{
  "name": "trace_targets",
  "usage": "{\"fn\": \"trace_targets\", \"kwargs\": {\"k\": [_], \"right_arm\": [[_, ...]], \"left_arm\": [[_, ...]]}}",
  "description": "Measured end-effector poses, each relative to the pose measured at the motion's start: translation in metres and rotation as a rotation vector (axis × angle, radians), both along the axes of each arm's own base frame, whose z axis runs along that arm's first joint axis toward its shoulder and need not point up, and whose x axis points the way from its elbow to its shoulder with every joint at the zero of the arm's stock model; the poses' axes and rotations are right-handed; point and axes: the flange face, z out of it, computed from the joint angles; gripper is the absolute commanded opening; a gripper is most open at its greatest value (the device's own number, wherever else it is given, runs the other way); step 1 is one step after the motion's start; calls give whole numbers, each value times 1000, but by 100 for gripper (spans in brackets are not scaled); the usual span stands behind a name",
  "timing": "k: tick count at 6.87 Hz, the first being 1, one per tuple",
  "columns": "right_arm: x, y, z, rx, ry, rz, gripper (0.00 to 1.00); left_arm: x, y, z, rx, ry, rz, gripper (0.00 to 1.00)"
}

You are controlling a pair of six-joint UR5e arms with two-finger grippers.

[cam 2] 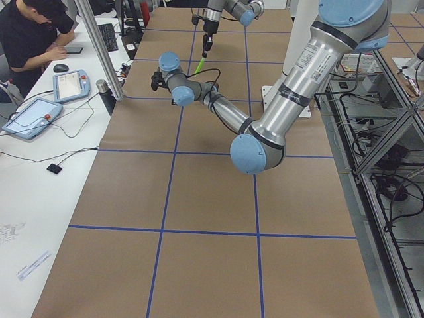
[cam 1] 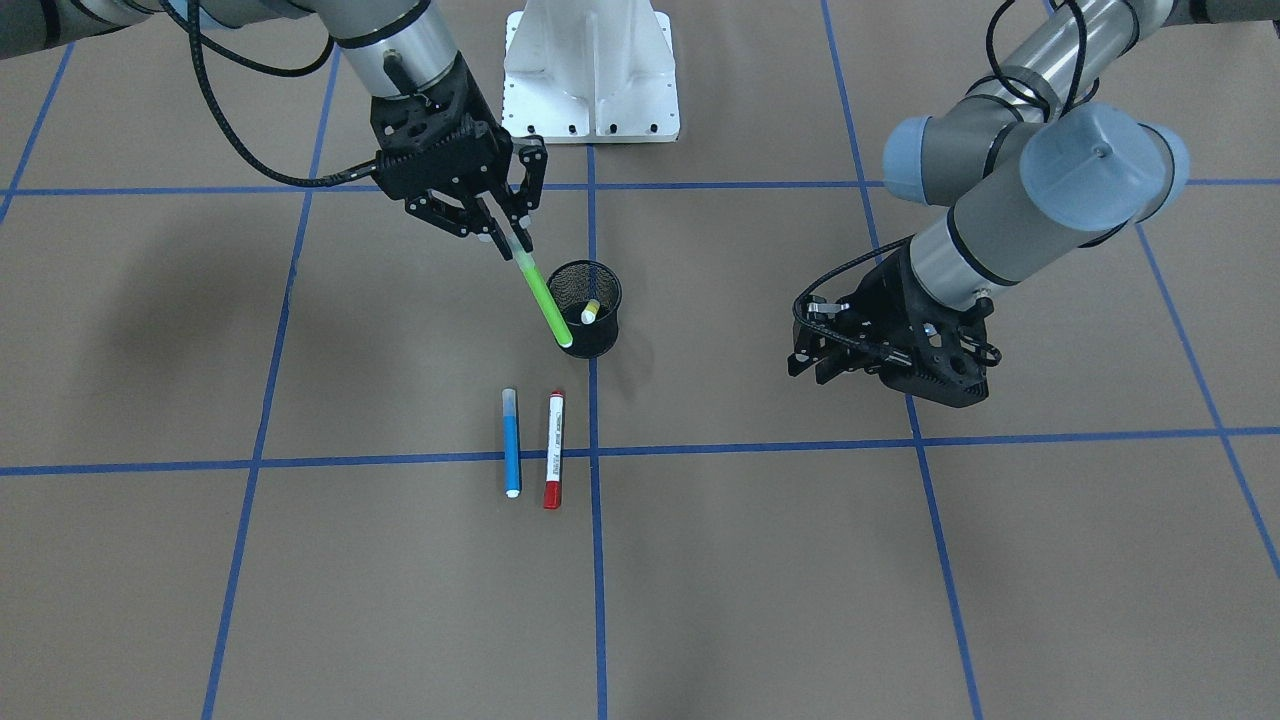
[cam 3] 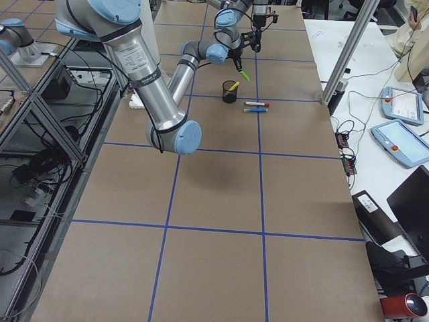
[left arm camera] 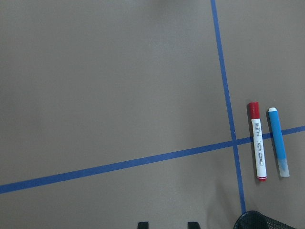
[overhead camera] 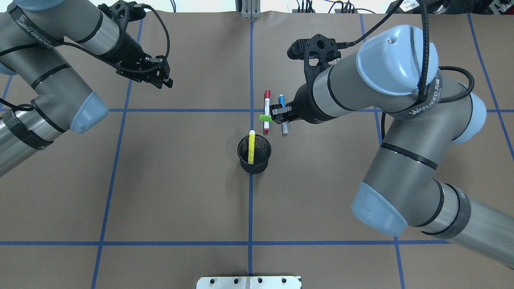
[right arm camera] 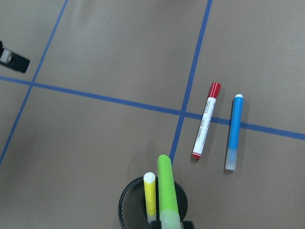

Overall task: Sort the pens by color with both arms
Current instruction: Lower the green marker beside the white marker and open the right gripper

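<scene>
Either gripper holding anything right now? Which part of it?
The right gripper is shut on the green pen, pinching it at its pale cap end, and the barrel slants down from there. The left gripper is open and holds nothing.

The right gripper point(cam 1: 505, 235) clamps a slim green marker pen point(cam 1: 545, 300), tilted, lower end overlapping a black mesh cup point(cam 1: 612, 300) holding a yellow pen point(cam 1: 590, 311). Blue marker pen point(cam 1: 511, 445) and red-ended white marker point(cam 1: 553, 450) lie parallel, slightly apart.
</scene>
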Motion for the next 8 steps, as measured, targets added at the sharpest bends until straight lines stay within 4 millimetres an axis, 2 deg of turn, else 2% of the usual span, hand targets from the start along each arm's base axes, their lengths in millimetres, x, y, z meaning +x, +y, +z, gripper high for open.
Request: {"fn": "trace_targets", "kwargs": {"k": [4,5,6,7,8], "right_arm": [[-67,-76,-24,-71,76,151,7],[-82,-95,-19,-80,88,173,7],[-97,-111,-4,-87,89,186,7],[-110,-120,10,-95,90,190,7],[-120,-121,18,-103,92,181,8]], "left_arm": [[-5,22,-8,26,23,17,40],[-6,27,-7,28,25,19,40],[-6,29,-7,29,26,21,40],[-6,30,-7,29,26,22,40],[-6,30,-7,29,26,23,40]]}}
